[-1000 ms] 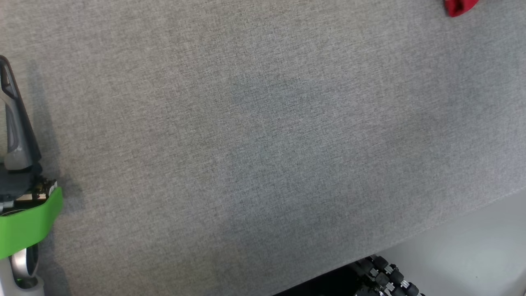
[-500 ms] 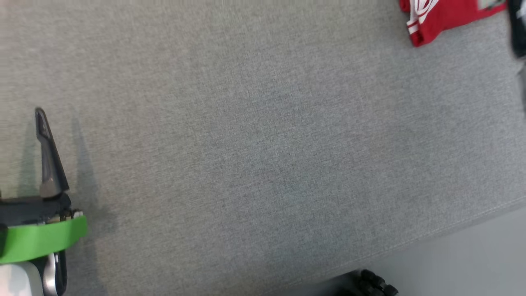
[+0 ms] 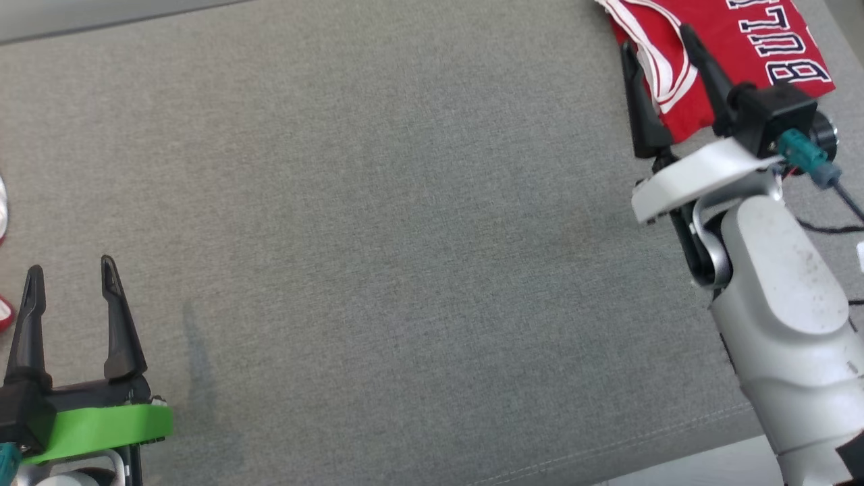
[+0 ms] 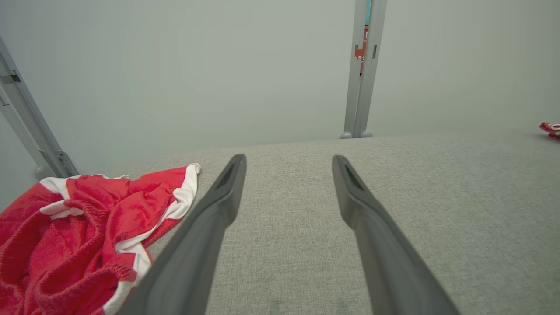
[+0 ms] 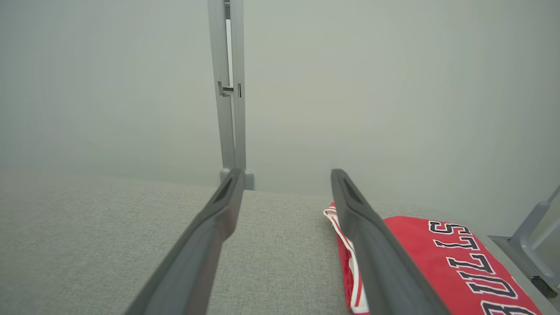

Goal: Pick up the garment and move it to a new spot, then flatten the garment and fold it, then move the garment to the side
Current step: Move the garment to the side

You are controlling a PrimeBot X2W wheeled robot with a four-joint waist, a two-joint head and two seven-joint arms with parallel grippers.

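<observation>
Left gripper (image 3: pixel 71 265) and right gripper (image 3: pixel 656 39) gape wide, empty; right fingertip at far-right jersey (image 3: pixel 712 20) could snag trim, undoing fold.

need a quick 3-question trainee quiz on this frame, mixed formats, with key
1. True or false: the right tool is shut on the folded red jersey with white trim and dark lettering.
2. In the left wrist view, where is the crumpled red-and-white garment relative to the left tool? A) on the grey surface, left of it; B) between its fingers; C) right of it.
3. Fill in the blank: taken across the head and right wrist views, the lettering on the folded red jersey reads ____.

Key: 1 false, the jaws stand open with nothing gripped; 2 A; 3 BULLS.
</observation>
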